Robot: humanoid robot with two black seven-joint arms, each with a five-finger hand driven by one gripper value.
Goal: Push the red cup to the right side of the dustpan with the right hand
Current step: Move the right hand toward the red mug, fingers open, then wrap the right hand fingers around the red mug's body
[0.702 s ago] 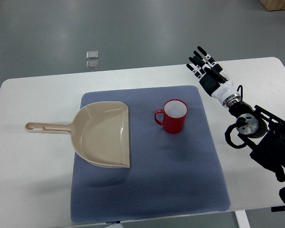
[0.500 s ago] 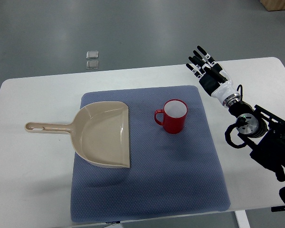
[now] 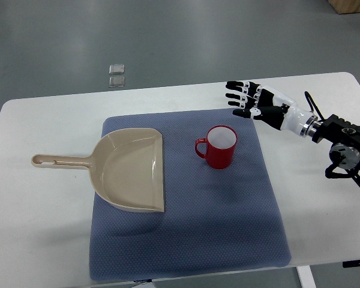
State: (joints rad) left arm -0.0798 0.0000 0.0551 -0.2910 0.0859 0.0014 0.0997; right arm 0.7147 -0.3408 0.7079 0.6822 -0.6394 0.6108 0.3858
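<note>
I have the right hand (image 3: 247, 101) out over the far right corner of the blue mat (image 3: 186, 240), fingers (image 3: 235, 95) spread and pointing left, holding nothing. Its forearm comes in from the right edge of the view, raised over the white table (image 3: 42, 228). The left arm is not in view.

The red cup (image 3: 220, 147) stands upright on the mat, nearer to me than the hand and a little to its left, well clear of the fingertips. Its handle points left, toward the dustpan (image 3: 132, 170). The dustpan lies further left of the hand, on the mat's left part, its long handle stretching off onto the bare table. Cup and dustpan are apart, with a strip of open mat between them.

By my reading, nothing of the push itself is done: there is no contact with the cup, though it already sits on the dustpan's right side with a gap. What is left, as I judge it, is to bring the hand down beside the cup, set the fingers or palm against its wall, and slide it to its spot beside the dustpan without tipping it.
</note>
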